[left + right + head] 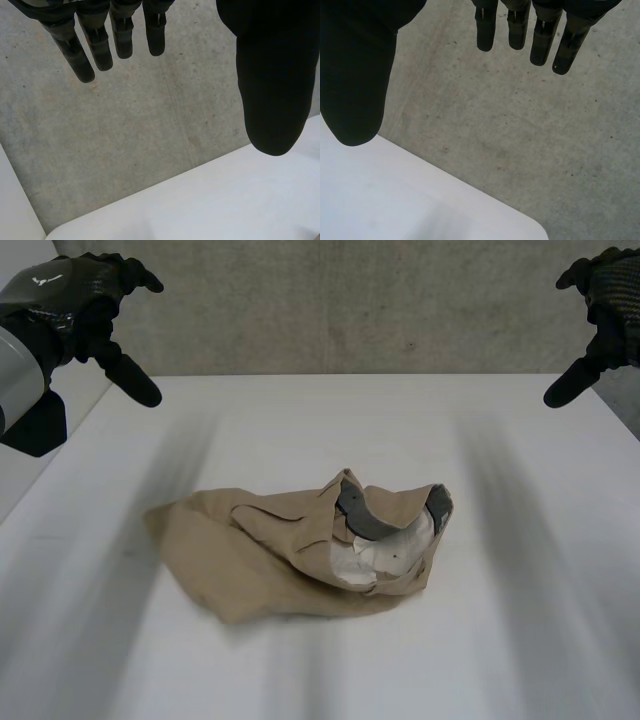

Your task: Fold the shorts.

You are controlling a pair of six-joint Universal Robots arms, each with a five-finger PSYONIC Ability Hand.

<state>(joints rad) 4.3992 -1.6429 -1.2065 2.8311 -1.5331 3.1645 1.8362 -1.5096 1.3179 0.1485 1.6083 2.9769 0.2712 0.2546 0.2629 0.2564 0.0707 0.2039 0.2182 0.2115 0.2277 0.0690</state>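
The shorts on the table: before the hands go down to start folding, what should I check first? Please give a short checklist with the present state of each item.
1. The left hand is open and holds nothing: ok.
2. The right hand is open and holds nothing: ok.
3. The shorts lie wholly on the table, away from its edges: ok.
4. They lie flat and spread out: not ok. They are crumpled, with the inner lining turned out.
5. The hands are over the cloth: not ok. Both are raised near the far corners.
6. Where the leg hems are: cannot tell.
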